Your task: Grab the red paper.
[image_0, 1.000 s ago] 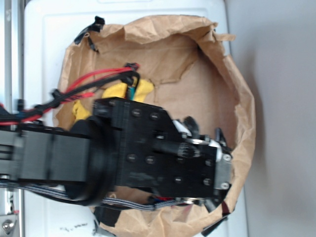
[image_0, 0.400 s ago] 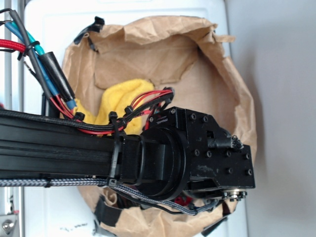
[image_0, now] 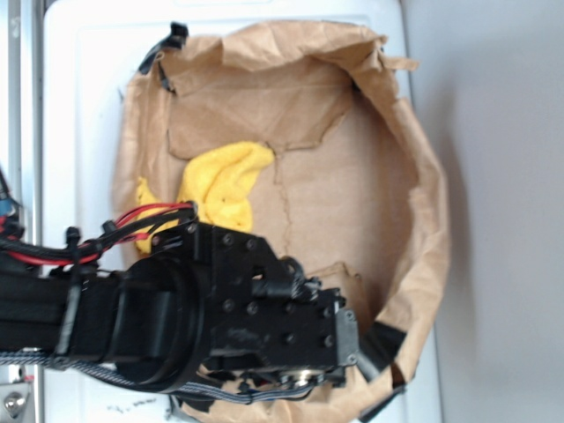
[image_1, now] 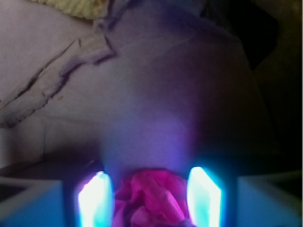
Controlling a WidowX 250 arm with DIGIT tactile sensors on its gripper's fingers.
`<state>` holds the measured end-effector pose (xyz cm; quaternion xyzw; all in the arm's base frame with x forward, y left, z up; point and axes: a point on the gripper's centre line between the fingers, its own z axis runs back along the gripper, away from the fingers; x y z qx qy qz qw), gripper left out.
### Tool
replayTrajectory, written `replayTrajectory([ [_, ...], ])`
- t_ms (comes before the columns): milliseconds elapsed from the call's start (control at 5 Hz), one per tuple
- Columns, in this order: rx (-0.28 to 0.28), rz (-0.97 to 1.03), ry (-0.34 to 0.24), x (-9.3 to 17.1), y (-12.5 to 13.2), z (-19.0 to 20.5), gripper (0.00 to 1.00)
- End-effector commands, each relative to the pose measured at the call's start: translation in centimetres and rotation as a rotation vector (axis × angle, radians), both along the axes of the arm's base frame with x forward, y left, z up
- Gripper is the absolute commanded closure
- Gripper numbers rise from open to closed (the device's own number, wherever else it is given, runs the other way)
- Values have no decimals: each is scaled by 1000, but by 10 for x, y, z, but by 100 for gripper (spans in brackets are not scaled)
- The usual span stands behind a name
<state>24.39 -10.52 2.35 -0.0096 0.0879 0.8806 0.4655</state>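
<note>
In the wrist view the red paper [image_1: 152,201], a crumpled deep-red wad, lies right between my two fingertips [image_1: 97,198], with thin gaps on both sides. My gripper [image_1: 150,184] is open around it, low over the floor of the brown paper bag [image_1: 156,94]. From the exterior view the black gripper [image_0: 304,377] points down into the bag's near right part. Its body hides the red paper there.
The big brown paper bag [image_0: 427,176] with black tape at its rim lies open on a white surface [image_0: 88,106]. A yellow terry cloth [image_0: 220,181] sits in the bag's left part, behind the gripper, and its edge shows in the wrist view [image_1: 80,7].
The arm has swung back left and toward the bag's near edge, uncovering the yellow cloth. The red wad that peeked out under the gripper is now covered by it.
</note>
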Motion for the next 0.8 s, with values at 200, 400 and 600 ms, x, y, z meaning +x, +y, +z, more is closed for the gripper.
replayTrajectory([
  [200, 74, -145, -124, 10, 24, 40, 100],
  [400, 80, -166, -164, 26, 44, 56, 100],
  [600, 87, -175, -214, 39, 63, 72, 100],
])
